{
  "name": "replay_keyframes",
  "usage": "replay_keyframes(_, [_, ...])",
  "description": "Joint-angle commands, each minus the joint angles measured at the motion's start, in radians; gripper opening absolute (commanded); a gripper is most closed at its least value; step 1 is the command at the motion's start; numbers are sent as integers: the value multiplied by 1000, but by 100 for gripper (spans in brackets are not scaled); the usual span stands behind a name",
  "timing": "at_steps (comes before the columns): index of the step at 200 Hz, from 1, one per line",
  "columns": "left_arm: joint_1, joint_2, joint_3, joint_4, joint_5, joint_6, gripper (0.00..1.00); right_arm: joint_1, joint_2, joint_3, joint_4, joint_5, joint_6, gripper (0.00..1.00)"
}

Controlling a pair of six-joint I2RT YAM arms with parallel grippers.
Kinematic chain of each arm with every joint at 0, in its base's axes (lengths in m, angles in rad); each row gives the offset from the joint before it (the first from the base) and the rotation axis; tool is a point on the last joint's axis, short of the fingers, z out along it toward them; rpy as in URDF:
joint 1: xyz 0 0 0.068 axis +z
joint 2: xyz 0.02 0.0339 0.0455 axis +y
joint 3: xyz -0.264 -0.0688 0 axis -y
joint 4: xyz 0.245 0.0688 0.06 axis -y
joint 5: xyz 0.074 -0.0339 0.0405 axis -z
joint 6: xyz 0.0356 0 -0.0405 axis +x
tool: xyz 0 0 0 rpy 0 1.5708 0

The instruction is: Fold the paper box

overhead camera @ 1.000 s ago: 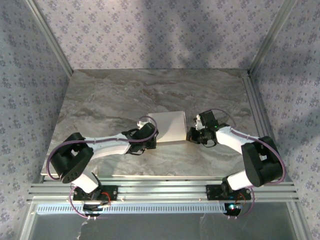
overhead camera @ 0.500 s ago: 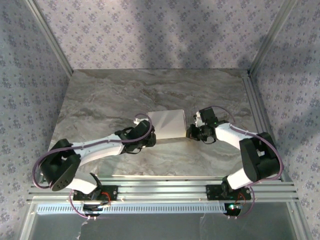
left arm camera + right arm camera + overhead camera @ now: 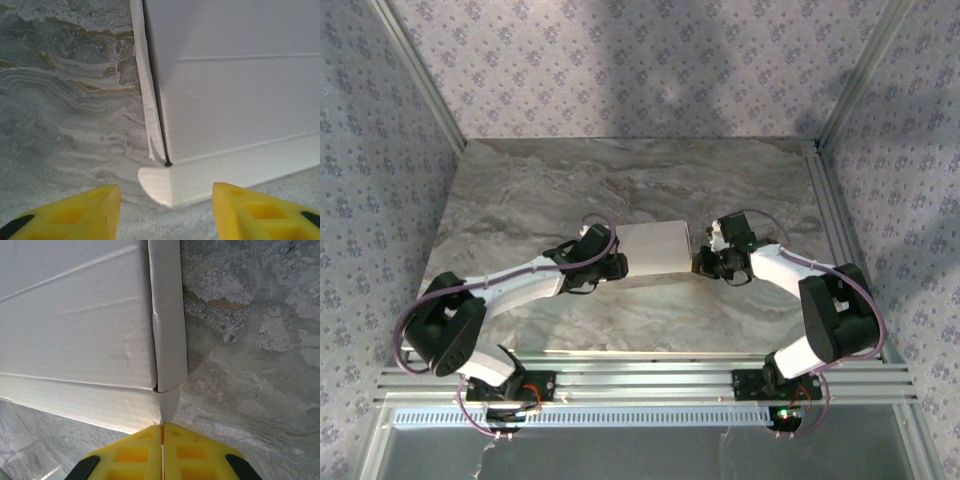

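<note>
The paper box lies flat on the marble counter, about mid-counter, between the two arms, with its broad white top panel facing up. The left hand sits low at the box's near-left corner, and the right hand at its near-right corner.

From the left wrist, the yellow fingers stand well apart with nothing between them. A rounded corner tab rests on the counter just ahead of the gap. A narrow side flap runs along the box's left edge, slightly lifted off the wall beside it.

From the right wrist, the right hand's fingers are pressed together. The pointed tip of a small tab runs down into the seam between them, so they seem to be clamped on the box by that tip, though the contact itself is hard to make out. Above it, a folded end flap lies along the box's right edge, creased partway down.
</note>
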Motion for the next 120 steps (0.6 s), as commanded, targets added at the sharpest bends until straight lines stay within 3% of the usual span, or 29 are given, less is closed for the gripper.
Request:
replay_keyframes(1, [27,75,76,26,23,50,54,-9,22,36,-34,-16,-16,8])
replay_keyframes(69, [54,277,224,-38,-42,136,59,-15,41,51,-35,-33,-23,8])
replay_keyframes(120, [54,393,296,-108,-34,155,55,-37,77,63,-27,-48,-62,7])
